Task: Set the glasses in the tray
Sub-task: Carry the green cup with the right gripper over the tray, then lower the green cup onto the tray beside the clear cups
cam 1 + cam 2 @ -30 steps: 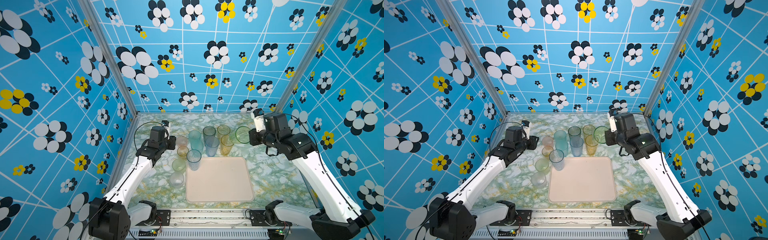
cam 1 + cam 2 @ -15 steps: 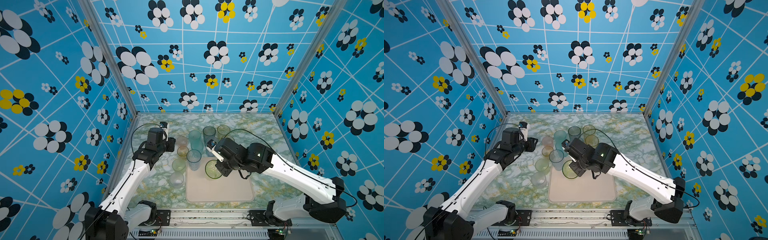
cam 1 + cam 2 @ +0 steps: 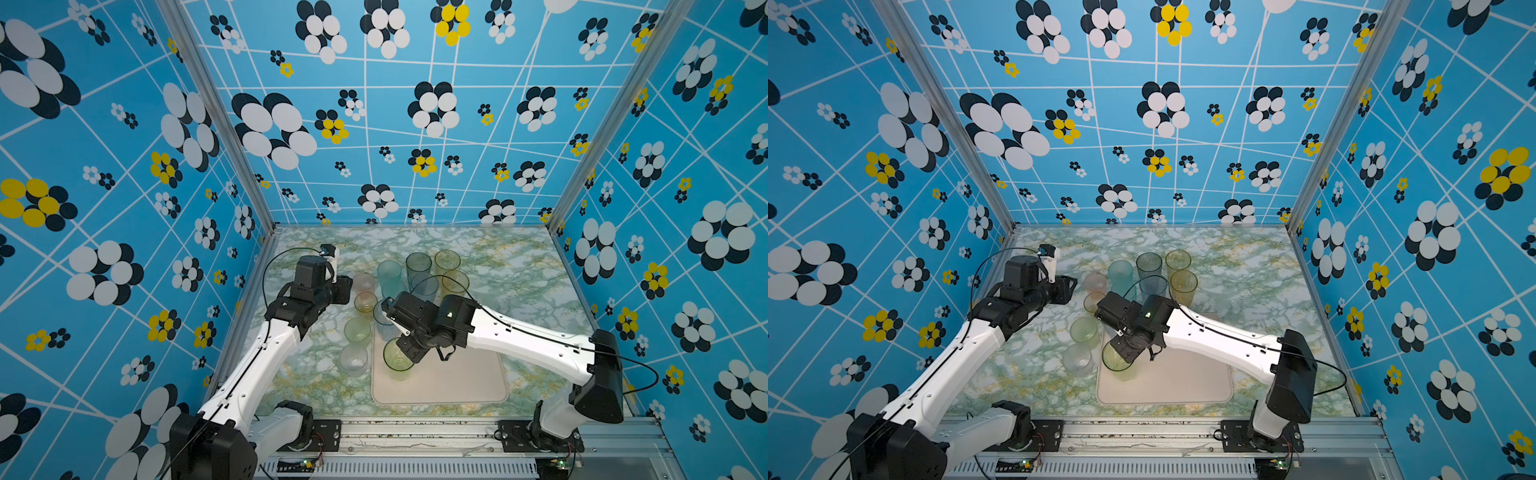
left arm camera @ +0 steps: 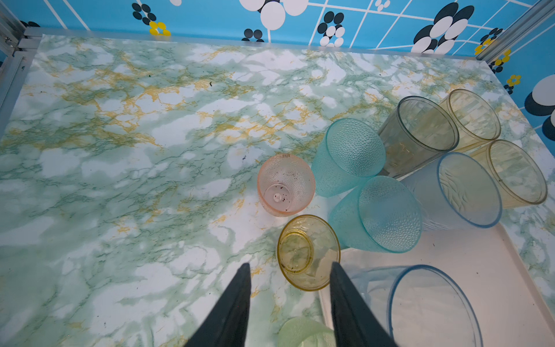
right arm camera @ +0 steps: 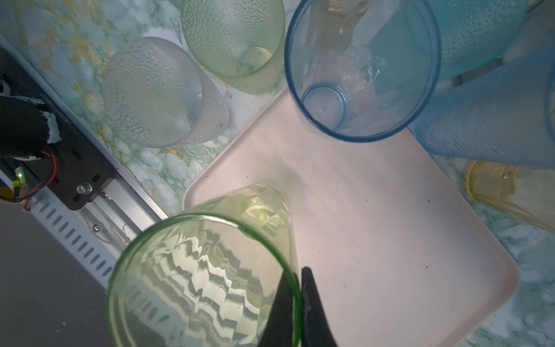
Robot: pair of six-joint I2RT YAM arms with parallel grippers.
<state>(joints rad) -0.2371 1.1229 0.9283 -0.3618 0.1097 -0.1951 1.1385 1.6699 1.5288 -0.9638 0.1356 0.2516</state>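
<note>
Tray (image 3: 457,386) left edge: right pincer (image 5: 295,270) pinches green glass (image 5: 195,270) rim | left pincer (image 4: 289,264) parted, empty | right half bare

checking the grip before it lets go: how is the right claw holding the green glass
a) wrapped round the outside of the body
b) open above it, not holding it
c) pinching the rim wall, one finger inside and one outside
c: in the right wrist view the right claw is shut on the rim of the green glass, with one finger inside the mouth and one outside.
</note>
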